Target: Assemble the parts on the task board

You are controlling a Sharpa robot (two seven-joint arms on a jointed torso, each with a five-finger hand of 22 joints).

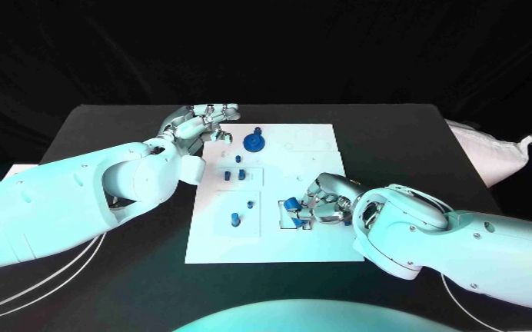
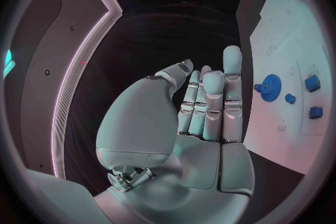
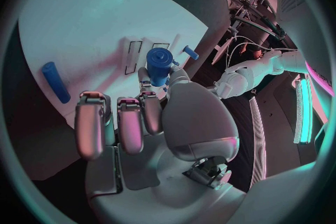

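Small blue plastic parts lie scattered over the flat white rectangular task board (image 1: 310, 147) in the middle of the black table (image 1: 100, 124). A blue cylindrical peg (image 3: 159, 65) is pinched at the fingertips of the silver right hand (image 1: 323, 204), which hovers over the board's near right area, beside rectangular slots; a long blue rod (image 3: 55, 82) lies on the board just beyond its other fingers. Off the board's far left corner, the silver left hand (image 1: 200, 126) holds nothing, its fingers (image 2: 232, 75) partly bent and slightly apart. Near those fingertips, a round blue toothed gear (image 1: 255, 143) sits on the board, with small blue blocks (image 2: 312, 83) close beside it.
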